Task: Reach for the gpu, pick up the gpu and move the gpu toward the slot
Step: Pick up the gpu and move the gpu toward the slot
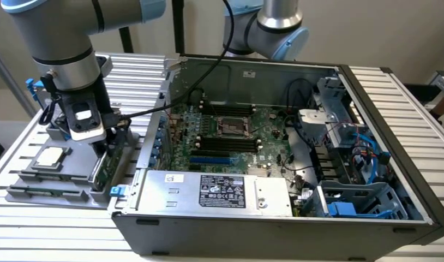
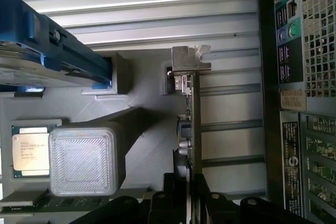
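Note:
The gpu stands on edge in a grey holder, seen as a thin green sliver with its silver bracket at the far end. My gripper sits over its near end, one finger close against each face, shut on the card. In the exterior view the gripper hangs low over the holder at that view's left, and the gpu is the green strip below it. The blue slot lies on the motherboard inside the open computer case, to the right of the gripper.
The grey holder tray also carries a processor chip, memory sticks and a hard drive with blue rails. A ridged grey block stands beside the card. The case wall and power supply lie between card and slot. A second arm stands behind.

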You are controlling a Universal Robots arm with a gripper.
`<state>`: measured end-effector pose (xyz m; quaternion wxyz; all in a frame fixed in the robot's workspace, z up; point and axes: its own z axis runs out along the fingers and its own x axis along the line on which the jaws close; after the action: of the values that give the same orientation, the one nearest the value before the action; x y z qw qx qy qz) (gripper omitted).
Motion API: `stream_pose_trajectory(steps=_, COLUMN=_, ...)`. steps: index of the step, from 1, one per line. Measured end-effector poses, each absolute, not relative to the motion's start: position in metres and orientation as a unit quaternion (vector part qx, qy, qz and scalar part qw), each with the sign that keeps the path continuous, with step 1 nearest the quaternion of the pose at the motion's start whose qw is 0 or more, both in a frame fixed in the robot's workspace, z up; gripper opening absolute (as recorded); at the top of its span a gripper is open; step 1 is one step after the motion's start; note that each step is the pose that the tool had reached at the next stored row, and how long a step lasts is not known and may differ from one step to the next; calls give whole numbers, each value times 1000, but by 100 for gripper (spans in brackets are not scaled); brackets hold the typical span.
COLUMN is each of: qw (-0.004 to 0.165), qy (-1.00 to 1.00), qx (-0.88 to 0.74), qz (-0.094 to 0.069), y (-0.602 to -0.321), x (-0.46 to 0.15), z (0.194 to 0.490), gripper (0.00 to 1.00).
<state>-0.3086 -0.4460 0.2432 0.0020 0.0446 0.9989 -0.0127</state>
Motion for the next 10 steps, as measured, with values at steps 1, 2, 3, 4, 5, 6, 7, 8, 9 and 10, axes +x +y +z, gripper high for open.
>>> stream_pose_trajectory(steps=1, qw=2, qy=999, qx=44, qz=-13, y=-446, x=-309, z=243, gripper=27)
stream_pose_trajectory(steps=2, qw=2, qy=999, qx=43, qz=-13, y=-446, x=-309, z=243, gripper=27)
stream_pose_trajectory(steps=3, qw=2, qy=999, qx=43, qz=-13, y=-446, x=-309, z=243, gripper=27)
stream_pose_trajectory(steps=4, qw=2, qy=999, qx=42, qz=-13, y=-446, x=-309, z=243, gripper=27)
stream_pose_trajectory(steps=5, qw=2, qy=999, qx=42, qz=-13, y=-446, x=-309, z=243, gripper=27)
stream_pose_trajectory(steps=6, qw=2, qy=999, qx=41, qz=-13, y=-446, x=-309, z=243, gripper=27)
stream_pose_trajectory(steps=7, qw=2, qy=999, qx=41, qz=-13, y=-446, x=-309, z=243, gripper=27)
stream_pose_trajectory(steps=8, qw=2, qy=999, qx=41, qz=-13, y=-446, x=-309, z=243, gripper=27)
stream_pose_trajectory(steps=9, qw=2, qy=999, qx=41, qz=-13, y=-446, x=-309, z=243, gripper=27)
stream_pose_trajectory(steps=10, qw=2, qy=999, qx=41, qz=-12, y=-446, x=-309, z=243, gripper=27)
